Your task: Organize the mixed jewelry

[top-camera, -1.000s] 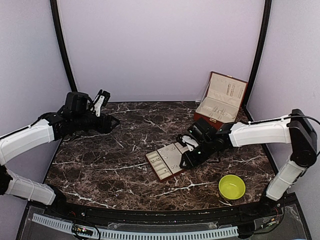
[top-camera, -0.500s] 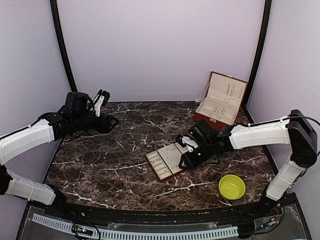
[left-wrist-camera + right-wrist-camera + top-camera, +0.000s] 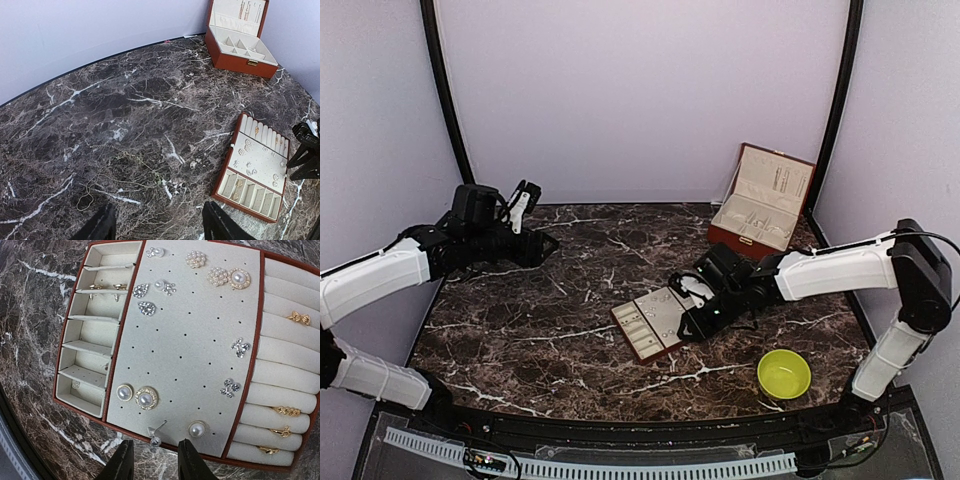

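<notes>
Mixed jewelry (image 3: 145, 398) mostly sits on the cream-lined tray (image 3: 200, 365) under my right pincer (image 3: 156, 450), whose jaws stand narrowly apart at the tray's right edge. One small crystal stud (image 3: 156, 436) lies at that edge between my fingertips, and neither tip seems to touch it. Past it, pearl and sparkly studs dot the perforated pad. Gold rings (image 3: 298, 317) rest in the padded rolls at the far end, and two gold pieces lie in a near compartment. The tray lies on the marble table (image 3: 550, 330), right of centre. My left pincer (image 3: 160, 227) hovers at the far left, wide and holding nothing. A thin chain (image 3: 85, 199) lies on the marble ahead of it, well left of the tray. The reddish-brown box (image 3: 760, 210) stands open far right, and the yellow-green bowl (image 3: 784, 373) is near right.
</notes>
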You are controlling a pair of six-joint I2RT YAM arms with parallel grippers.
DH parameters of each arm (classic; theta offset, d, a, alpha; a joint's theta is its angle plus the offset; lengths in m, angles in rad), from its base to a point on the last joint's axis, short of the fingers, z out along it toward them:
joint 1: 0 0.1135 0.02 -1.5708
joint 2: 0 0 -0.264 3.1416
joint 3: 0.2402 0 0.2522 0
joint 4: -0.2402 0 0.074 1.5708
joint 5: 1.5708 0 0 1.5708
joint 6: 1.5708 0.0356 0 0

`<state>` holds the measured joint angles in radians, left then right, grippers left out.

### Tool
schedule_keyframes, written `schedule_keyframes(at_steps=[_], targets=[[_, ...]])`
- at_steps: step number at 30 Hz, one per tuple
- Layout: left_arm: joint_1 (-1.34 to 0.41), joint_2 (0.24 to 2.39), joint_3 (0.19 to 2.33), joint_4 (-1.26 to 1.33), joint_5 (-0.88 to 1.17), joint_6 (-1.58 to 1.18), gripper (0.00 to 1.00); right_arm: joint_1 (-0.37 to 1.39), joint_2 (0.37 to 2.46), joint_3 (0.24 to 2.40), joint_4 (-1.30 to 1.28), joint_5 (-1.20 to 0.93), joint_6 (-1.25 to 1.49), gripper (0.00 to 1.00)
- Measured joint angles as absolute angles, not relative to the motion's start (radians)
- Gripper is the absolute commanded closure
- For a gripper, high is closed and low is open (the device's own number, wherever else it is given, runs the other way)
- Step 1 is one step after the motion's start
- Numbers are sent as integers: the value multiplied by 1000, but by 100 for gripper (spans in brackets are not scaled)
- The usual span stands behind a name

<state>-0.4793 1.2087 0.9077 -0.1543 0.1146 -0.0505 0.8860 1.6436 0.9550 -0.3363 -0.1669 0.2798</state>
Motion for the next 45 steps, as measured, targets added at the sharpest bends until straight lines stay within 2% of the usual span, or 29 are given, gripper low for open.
schedule_keyframes(at_steps=[45], targets=[[-479, 1212, 908, -152, 115, -47, 39, 905, 1686, 958, -297, -81, 298, 88]])
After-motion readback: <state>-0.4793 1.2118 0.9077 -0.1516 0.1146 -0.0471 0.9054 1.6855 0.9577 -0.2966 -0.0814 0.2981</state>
